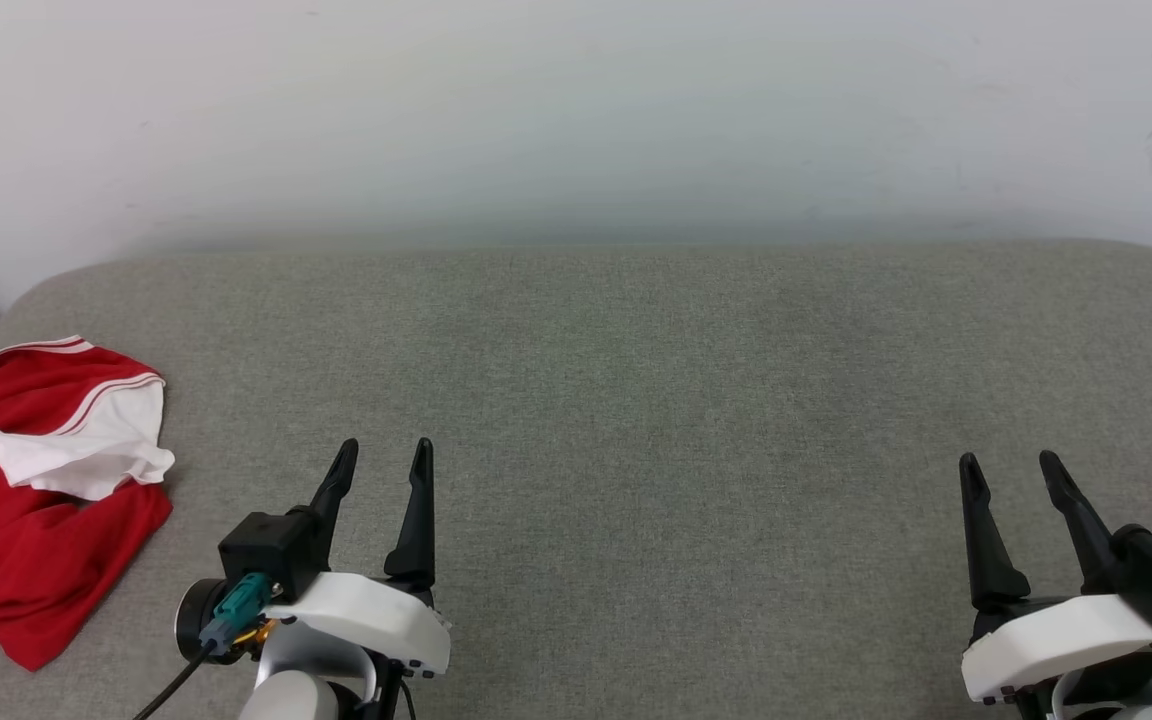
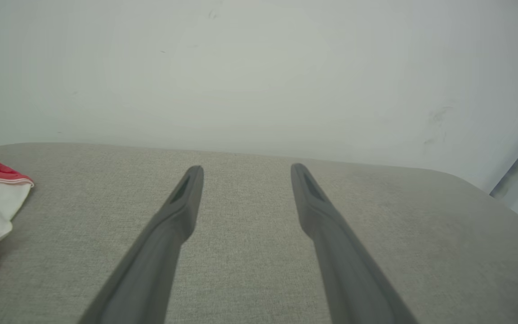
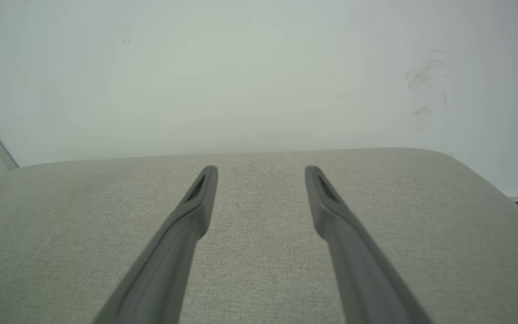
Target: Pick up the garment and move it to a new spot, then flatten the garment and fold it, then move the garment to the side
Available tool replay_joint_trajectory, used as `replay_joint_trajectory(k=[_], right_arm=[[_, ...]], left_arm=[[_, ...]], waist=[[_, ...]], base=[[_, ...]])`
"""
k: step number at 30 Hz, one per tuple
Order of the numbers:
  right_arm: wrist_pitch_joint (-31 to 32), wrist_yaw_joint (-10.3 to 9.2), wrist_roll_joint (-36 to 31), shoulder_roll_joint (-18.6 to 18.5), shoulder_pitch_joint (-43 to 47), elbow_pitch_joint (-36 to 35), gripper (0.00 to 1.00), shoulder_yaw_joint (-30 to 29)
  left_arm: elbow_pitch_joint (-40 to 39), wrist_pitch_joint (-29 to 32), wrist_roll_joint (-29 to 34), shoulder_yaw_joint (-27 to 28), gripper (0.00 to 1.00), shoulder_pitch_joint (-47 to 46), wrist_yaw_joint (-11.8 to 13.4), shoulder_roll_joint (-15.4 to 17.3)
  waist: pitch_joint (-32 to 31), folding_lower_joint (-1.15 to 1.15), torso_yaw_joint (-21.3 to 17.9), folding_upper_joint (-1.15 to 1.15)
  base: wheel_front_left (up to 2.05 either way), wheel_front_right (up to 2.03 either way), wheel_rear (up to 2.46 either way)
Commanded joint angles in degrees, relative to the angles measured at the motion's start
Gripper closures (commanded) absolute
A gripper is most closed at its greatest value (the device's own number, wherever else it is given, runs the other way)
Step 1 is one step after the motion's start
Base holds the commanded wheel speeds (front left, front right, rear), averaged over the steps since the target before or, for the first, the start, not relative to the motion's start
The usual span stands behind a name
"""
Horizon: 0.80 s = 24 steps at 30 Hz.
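- Head view: the garment [image 1: 31, 540] lies crumpled at the left edge of the tabletop [image 1: 636, 400], white sleeve [image 1: 86, 455] on top.
- The left end effector [image 1: 386, 448] and right end effector [image 1: 1009, 460] hover empty, jaws apart; the left is nearer.
- The cloth looks light, soft and limp; a raised fold or the sleeve hem seems the best hold.

The garment [image 1: 31, 545] lies at the left end of the cushion [image 1: 636, 420], with the wall [image 1: 576, 120] behind.
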Motion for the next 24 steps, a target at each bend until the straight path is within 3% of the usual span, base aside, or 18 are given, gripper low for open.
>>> replay_joint_trajectory(k=[1,24], right_arm=[[-0.6,-0.01,-1.4,-0.2,0.2,-0.6,0.0,-0.2],[-3.2,-0.02,-8.6,-0.2,-0.1,-0.7,0.0,-0.4]], left_arm=[[-0.1,-0.6,1.6,-0.3,0.0,-0.8,0.0,0.3],[2.3,-3.2,9.0,-0.3,0.0,-1.7,-1.5,-1.1]], waist=[[0.0,0.0,0.0,0.0],[0.4,0.0,0.3,0.0]], base=[[0.0,0.0,0.0],[0.0,0.0,0.0]])
